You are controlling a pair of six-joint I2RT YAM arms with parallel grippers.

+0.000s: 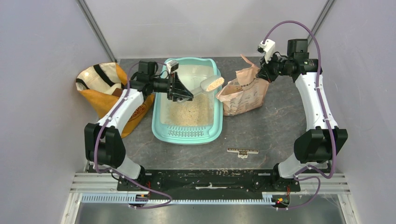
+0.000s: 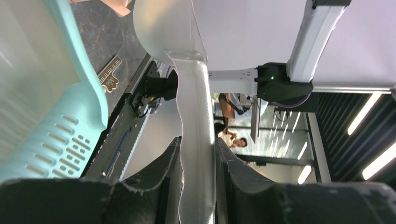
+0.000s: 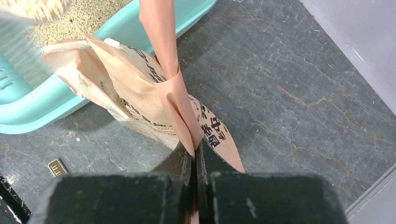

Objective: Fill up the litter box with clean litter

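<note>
The mint-teal litter box (image 1: pixel 161 126) lies mid-table with its grate end near the arms. Beige clean litter (image 1: pixel 189 113) covers part of its floor. My left gripper (image 1: pixel 185 94) is shut on the handle of a translucent scoop (image 1: pixel 211 84), which holds litter above the box's far right side. The left wrist view shows the scoop handle (image 2: pixel 196 154) clamped between the fingers and the box's rim (image 2: pixel 88 107). My right gripper (image 1: pixel 262 73) is shut on the top flap of the pink-tan paper bag (image 1: pixel 243 92). The right wrist view shows the flap (image 3: pixel 175 100) pinched, with the box (image 3: pixel 56 105) beyond.
An orange-yellow bag with black straps (image 1: pixel 105 86) stands left of the box, against the left arm. A small ruler-like tag (image 1: pixel 242 151) lies on the dark table near the front. Grey walls close in both sides and the back.
</note>
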